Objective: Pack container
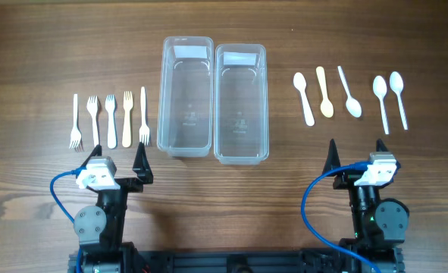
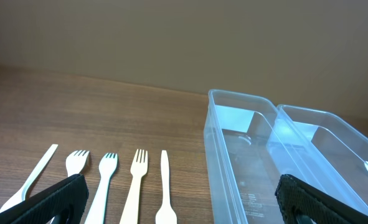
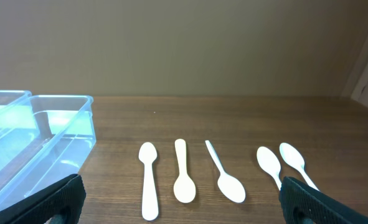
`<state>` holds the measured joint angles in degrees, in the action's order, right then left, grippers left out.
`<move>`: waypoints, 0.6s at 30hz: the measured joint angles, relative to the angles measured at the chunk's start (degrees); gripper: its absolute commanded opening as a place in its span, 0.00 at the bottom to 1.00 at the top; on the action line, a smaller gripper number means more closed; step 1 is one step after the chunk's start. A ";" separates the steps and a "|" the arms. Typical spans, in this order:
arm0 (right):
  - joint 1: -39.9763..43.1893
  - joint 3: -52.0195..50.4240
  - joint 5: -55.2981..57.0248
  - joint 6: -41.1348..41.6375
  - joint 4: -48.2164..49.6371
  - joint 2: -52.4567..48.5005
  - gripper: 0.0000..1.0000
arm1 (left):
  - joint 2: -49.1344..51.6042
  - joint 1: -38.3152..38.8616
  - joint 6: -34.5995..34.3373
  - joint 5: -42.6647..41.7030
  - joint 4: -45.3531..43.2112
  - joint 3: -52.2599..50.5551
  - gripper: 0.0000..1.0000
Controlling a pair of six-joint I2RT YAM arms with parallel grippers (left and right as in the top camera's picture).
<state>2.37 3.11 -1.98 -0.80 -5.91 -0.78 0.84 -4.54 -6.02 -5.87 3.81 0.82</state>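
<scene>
Two clear plastic containers stand side by side at the table's middle, the left container (image 1: 185, 95) and the right container (image 1: 241, 102), both empty. Several plastic forks (image 1: 110, 120) lie in a row left of them; they also show in the left wrist view (image 2: 134, 183). Several plastic spoons (image 1: 350, 97) lie in a row at the right; they also show in the right wrist view (image 3: 184, 177). My left gripper (image 1: 118, 161) is open and empty, near the front edge in front of the forks. My right gripper (image 1: 357, 154) is open and empty, in front of the spoons.
The wooden table (image 1: 42, 61) is bare apart from these things. A beige wall stands behind it in both wrist views. Blue cables loop beside both arm bases at the front edge.
</scene>
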 measured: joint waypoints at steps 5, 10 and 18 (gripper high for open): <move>0.00 0.00 0.00 0.00 -0.04 -0.22 1.00 | 6.34 -0.07 -8.37 2.80 0.68 0.09 1.00; 0.00 0.00 0.00 0.00 -0.02 -0.24 1.00 | 7.13 -0.07 -12.87 4.33 0.66 0.09 1.00; 0.00 0.00 0.00 0.00 0.00 -0.24 1.00 | 7.15 -0.07 -14.43 4.55 0.70 0.09 1.00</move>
<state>2.37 3.11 -1.98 -0.80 -5.91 -1.02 7.99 -4.60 -20.45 -1.32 4.51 0.91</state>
